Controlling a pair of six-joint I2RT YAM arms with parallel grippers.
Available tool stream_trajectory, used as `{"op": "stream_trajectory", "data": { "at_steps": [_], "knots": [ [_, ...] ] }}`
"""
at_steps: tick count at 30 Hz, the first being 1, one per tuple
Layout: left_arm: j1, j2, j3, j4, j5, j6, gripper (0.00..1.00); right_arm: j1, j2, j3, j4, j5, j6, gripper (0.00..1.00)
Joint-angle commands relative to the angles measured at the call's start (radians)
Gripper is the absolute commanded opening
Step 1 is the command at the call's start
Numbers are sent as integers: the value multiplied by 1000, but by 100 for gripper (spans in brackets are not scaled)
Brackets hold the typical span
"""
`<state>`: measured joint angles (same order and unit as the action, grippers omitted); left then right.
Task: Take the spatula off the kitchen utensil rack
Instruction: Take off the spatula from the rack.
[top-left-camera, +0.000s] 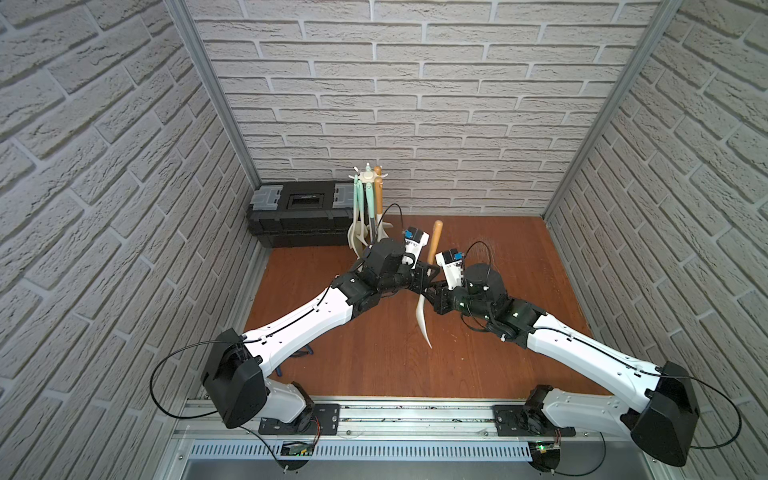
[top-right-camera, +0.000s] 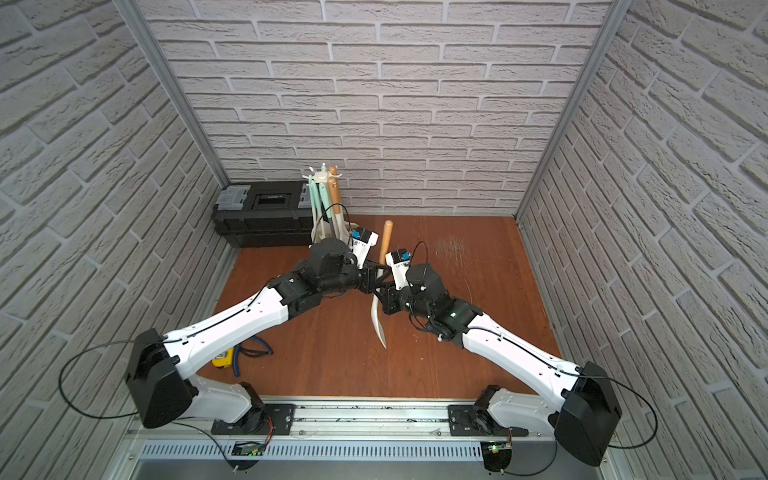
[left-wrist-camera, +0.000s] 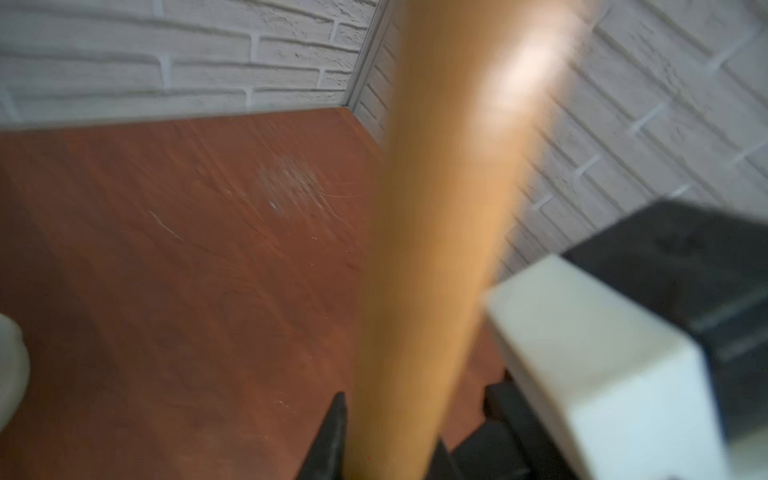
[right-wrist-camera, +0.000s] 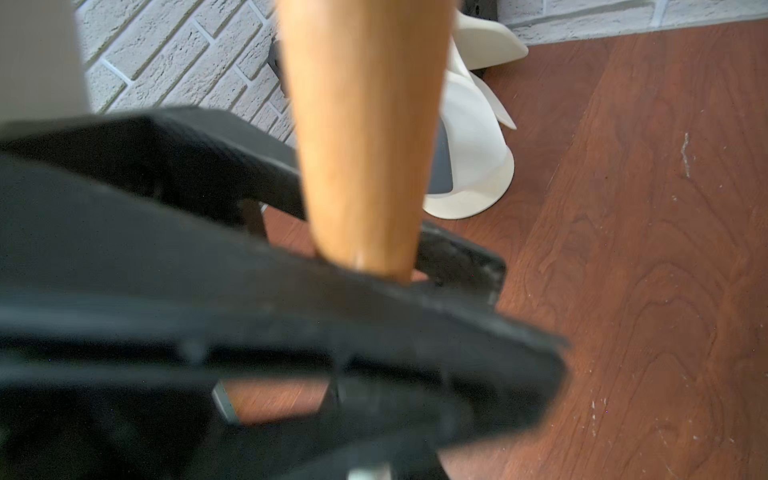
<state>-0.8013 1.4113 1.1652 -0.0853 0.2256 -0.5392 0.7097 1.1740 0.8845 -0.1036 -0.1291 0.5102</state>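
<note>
White brick-patterned walls (top-left-camera: 415, 104) are enclosing a reddish wooden tabletop (top-left-camera: 374, 365). A black toolbox (top-left-camera: 303, 212) is sitting at 11 o'clock, with the kitchen utensil rack (top-left-camera: 368, 178) at its 3 o'clock (the left arm (top-left-camera: 299, 328) is hiding its base). Mid-table, the left gripper (top-left-camera: 424, 272) and right gripper (top-left-camera: 433, 296) are both clamping the spatula (top-left-camera: 434, 245), handle up and off the rack.

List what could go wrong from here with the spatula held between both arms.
1. The left end effector and right end effector both appear shut on the wooden-handled cream spatula, close together; uneven arm motion could twist it or make it slip.
2. The left arm looks close to the tall cream utensil rack and its hanging utensils; swinging back may knock them.
3. The spatula hangs above the reddish wooden table; releasing both grips would drop it.
</note>
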Motion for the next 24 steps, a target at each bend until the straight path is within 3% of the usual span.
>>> {"op": "stream_trajectory", "data": {
  "at_steps": [1, 4, 7, 10, 14, 18, 22, 24],
  "knots": [
    [5, -7, 58, 27, 40, 13, 0, 6, -14, 46, 60, -48, -58, 6],
    [26, -31, 76, -20, 92, 51, 0, -5, -26, 86, -1, -116, -121, 31],
    [85, -66, 79, -37, 227, 64, 0, -79, -36, 118, -59, -326, -134, 53],
    [158, -94, 65, 1, 401, 27, 0, -156, -24, 114, -34, -554, -89, 61],
    [227, -122, 20, 140, 564, -72, 0, -162, 2, 100, 76, -639, -24, 62],
    [239, -133, 7, 203, 612, -110, 0, -148, 42, 78, 265, -670, 84, 59],
    [238, -129, -13, 262, 624, -152, 0, -104, 93, 125, 276, -667, 75, 53],
    [239, -123, -22, 297, 634, -173, 0, -88, 117, 141, 267, -660, 68, 45]
  ]
}}
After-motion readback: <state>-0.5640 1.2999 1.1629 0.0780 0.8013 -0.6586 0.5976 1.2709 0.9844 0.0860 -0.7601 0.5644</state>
